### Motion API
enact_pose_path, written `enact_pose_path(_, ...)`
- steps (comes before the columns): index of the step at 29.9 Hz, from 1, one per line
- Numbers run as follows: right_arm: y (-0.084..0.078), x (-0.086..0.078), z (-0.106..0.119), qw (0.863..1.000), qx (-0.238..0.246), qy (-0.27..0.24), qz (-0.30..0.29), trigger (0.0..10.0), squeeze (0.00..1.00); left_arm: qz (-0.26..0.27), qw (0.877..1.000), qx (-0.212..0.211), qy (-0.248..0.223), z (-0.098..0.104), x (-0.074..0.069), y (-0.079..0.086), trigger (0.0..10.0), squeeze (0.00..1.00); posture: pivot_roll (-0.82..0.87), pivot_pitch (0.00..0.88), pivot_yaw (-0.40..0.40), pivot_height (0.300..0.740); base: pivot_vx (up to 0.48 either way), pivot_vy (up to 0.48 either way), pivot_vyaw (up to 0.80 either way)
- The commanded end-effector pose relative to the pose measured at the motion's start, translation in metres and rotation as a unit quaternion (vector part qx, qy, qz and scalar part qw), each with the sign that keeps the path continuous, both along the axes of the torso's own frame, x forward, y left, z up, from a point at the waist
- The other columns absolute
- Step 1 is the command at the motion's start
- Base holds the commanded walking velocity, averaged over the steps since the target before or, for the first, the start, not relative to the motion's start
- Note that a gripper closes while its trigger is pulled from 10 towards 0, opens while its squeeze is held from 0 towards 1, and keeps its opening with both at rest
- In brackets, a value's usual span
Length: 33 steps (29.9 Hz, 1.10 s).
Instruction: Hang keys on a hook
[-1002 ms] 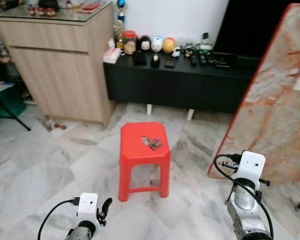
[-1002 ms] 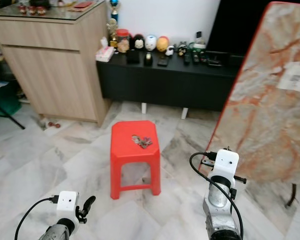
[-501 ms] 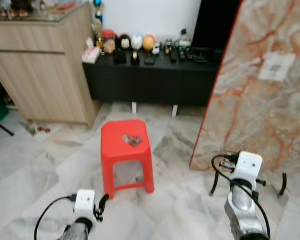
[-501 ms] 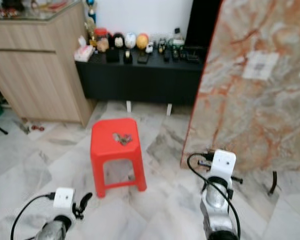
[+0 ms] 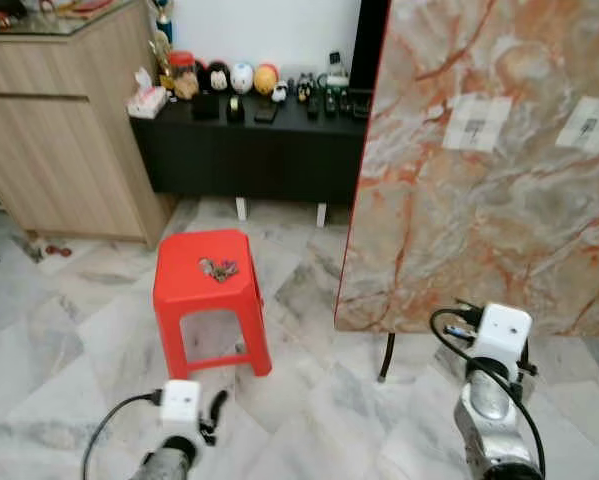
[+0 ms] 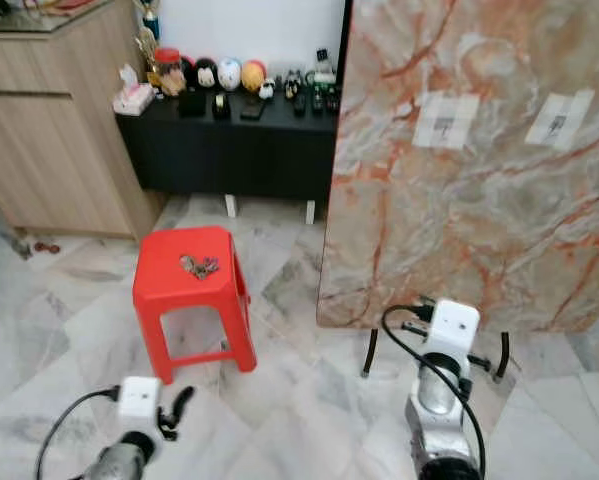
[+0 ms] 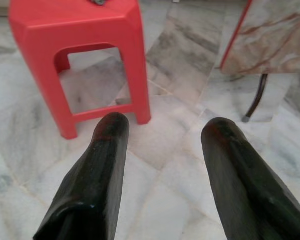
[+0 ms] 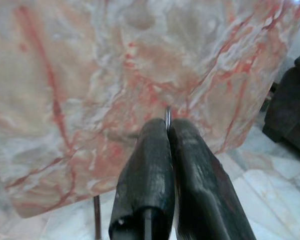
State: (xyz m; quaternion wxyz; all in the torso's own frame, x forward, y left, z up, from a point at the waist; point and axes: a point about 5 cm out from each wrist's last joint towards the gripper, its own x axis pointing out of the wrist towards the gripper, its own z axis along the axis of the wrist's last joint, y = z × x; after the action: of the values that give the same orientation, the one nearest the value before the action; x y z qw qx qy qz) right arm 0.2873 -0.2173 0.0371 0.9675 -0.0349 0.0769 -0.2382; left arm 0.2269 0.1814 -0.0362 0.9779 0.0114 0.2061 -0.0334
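Left hand: its two black fingers are spread wide with nothing between them. It hangs low above the floor, in front of the stool.
Right hand: its fingers are pressed together. A thin bit of silver metal sticks out between the tips. I cannot tell what it is. It points at the marble board.
Stool: small, red, plastic. It stands on the floor, to the left of the marble board and in front of the black desk.
Keys: a little bunch lying on top of the stool, near the middle. No hand touches them.
Marble board: big and flat, pink and orange, standing just right of the stool on thin dark legs.
Black desk: behind the stool, with small toys and jars on it.
Wood cupboard: to the left of the black desk.
Hook: I cannot see one.
How the keys will feel: I think they are light, hard and slippery, and they flop and jingle.
Where to hold: best to pinch the ring or one flat key from above, so the rest hang down.
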Motion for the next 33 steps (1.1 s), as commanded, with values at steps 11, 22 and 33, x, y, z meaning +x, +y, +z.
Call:
enact_pose_path(11, 0.0002, 0.0048, 0.0028, 1.0, 0.007, -0.001, 0.004, 10.0, 0.0, 0.02, 1.0, 0.016, -0.007, 0.0036, 0.002, 0.0144, 10.0, 0.0, 0.14, 0.0, -0.073, 0.74, 0.272, 0.0, 0.0)
enact_pose_path(22, 0.0031, 0.0058, 0.0023, 1.0, 0.011, 0.0, 0.009, 10.0, 0.0, 0.02, 1.0, 0.016, -0.007, 0.0033, 0.0013, 0.0146, 10.0, 0.0, 0.14, 0.0, -0.07, 0.74, 0.33, 0.0, 0.0)
enact_pose_path(33, 0.0038, 0.0072, 0.0026, 1.0, 0.013, 0.0, 0.012, 10.0, 0.0, 0.019, 1.0, 0.015, -0.002, 0.001, -0.0007, 0.0134, 10.0, 0.0, 0.14, 0.0, -0.072, 0.74, 0.337, 0.0, 0.0)
